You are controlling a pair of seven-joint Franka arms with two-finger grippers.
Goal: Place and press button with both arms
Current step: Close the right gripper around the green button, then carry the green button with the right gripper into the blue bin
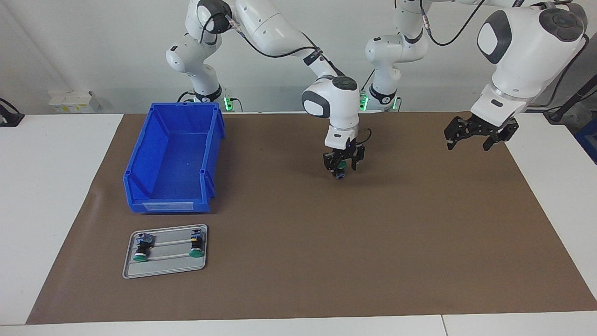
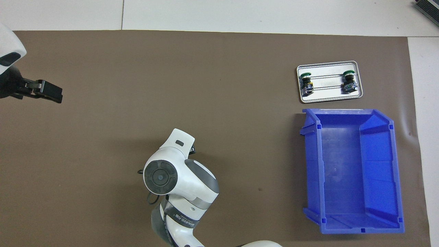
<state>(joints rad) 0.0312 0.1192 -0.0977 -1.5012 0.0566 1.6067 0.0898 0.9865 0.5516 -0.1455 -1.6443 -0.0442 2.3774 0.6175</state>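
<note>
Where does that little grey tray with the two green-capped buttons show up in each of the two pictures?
Facing view: the grey tray lies low in the picture, toward the right arm's end of the table, just below the blue bin.
Overhead view: the tray lies high in the picture, just above the bin.
Shared landmark: the blue bin, always beside the tray and nearer to the robots.

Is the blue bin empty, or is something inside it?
Empty: the blue bin shows only its bare floor in both views.
</note>
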